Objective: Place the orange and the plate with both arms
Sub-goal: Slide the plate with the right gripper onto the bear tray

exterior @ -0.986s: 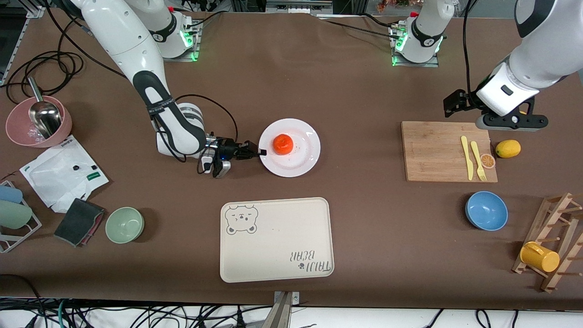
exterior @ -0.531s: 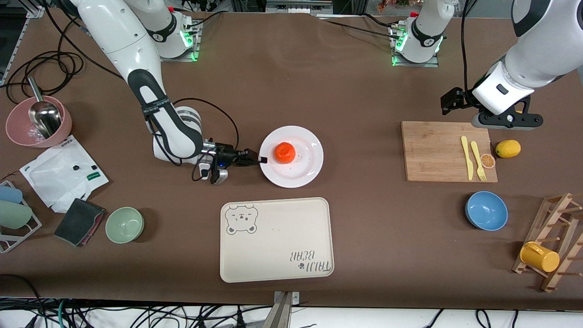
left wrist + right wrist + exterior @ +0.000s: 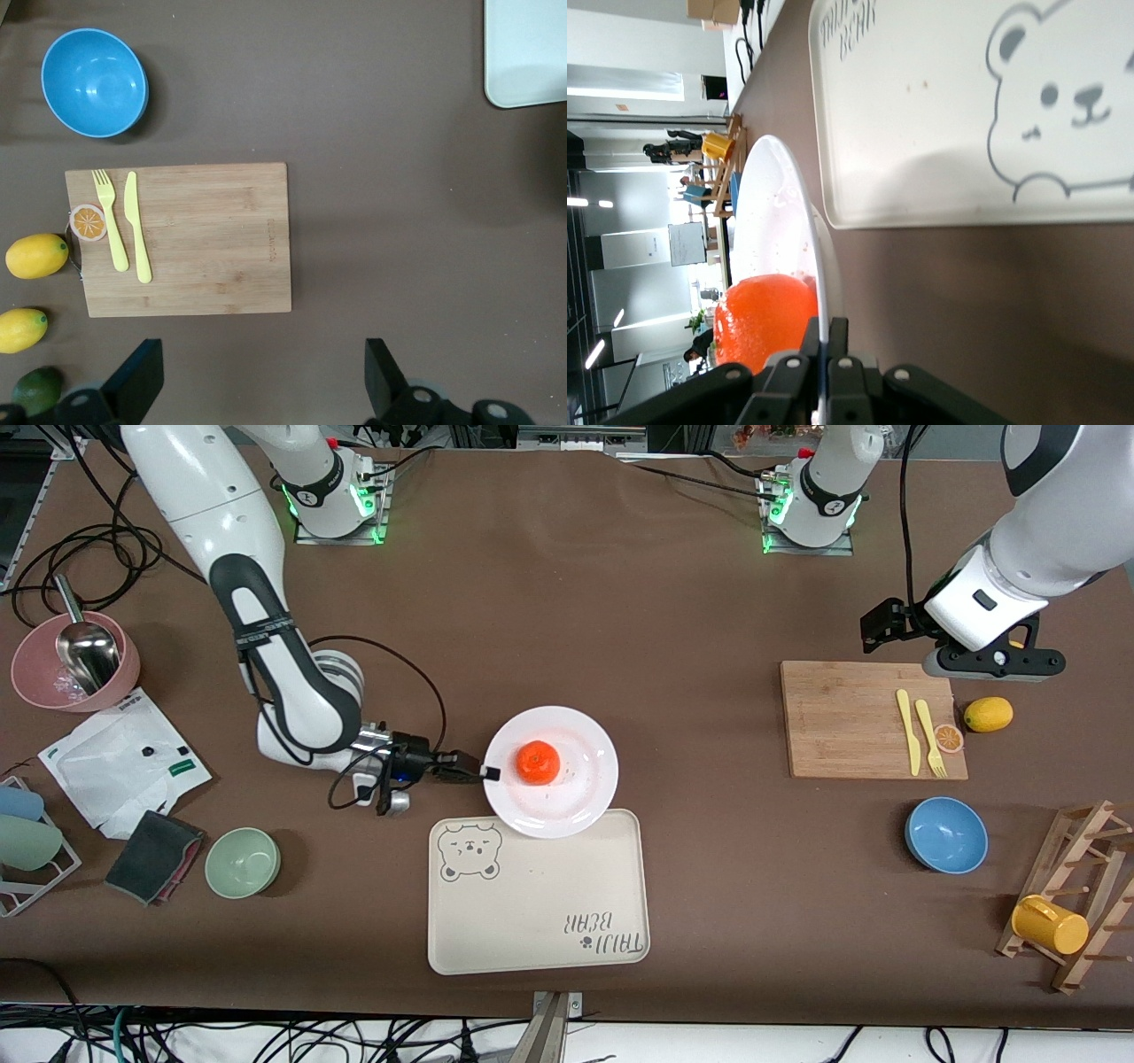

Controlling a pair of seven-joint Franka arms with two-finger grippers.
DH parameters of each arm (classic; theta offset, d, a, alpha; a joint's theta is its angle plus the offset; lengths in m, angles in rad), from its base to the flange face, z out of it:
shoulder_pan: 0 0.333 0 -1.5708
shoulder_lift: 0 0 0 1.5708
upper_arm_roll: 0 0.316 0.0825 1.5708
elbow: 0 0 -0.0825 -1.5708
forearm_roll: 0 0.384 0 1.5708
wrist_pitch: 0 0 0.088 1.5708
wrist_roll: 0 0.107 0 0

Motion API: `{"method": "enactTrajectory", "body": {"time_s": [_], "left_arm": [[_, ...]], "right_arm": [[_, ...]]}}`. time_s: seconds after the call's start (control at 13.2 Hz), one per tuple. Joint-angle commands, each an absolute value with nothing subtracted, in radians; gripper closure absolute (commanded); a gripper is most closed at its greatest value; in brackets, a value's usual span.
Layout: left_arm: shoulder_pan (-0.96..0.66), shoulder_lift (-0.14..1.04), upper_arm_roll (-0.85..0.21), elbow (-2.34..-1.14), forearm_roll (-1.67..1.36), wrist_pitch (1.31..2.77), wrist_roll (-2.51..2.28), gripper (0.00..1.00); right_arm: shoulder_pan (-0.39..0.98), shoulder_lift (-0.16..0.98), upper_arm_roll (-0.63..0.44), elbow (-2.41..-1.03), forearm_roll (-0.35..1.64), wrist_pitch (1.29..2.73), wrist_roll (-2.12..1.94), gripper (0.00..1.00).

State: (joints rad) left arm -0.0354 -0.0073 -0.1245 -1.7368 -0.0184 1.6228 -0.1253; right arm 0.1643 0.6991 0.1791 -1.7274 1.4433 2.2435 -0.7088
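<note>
We are seeing brown table carrying cream rectangular bear tray. Round glossy white plate overlapping tray's edge farthest from front camera. Right claw clamping shut on plate rim. Left claw hanging over bamboo cutting board, fingers spread wide, gripping nothing. Small reddish-orange orange sitting on plate.

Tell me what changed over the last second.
The right gripper, shut on the plate rim, carried the plate with the orange toward the front camera; its edge now overlaps the bear tray. The left gripper stayed open over the cutting board edge.
</note>
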Motion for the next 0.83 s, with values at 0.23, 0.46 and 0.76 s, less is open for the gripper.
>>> {"method": "enactTrajectory", "body": {"time_s": [0.23, 0.46, 0.76], "left_arm": [[-0.037, 0.015, -0.127, -1.695, 0.005, 1.597, -0.112, 0.00], [-0.037, 0.015, -0.127, -1.695, 0.005, 1.597, -0.112, 0.00], [-0.037, 0.015, -0.127, -1.695, 0.005, 1.597, -0.112, 0.00]], "right_arm": [[0.097, 0.814, 0.187, -1.548, 1.408, 2.172, -0.649, 1.00], [0.094, 0.876, 0.178, -1.459, 1.408, 2.172, -0.623, 1.00], [0.094, 0.933, 0.163, -1.372, 1.410, 2.174, -0.623, 1.00]]}}
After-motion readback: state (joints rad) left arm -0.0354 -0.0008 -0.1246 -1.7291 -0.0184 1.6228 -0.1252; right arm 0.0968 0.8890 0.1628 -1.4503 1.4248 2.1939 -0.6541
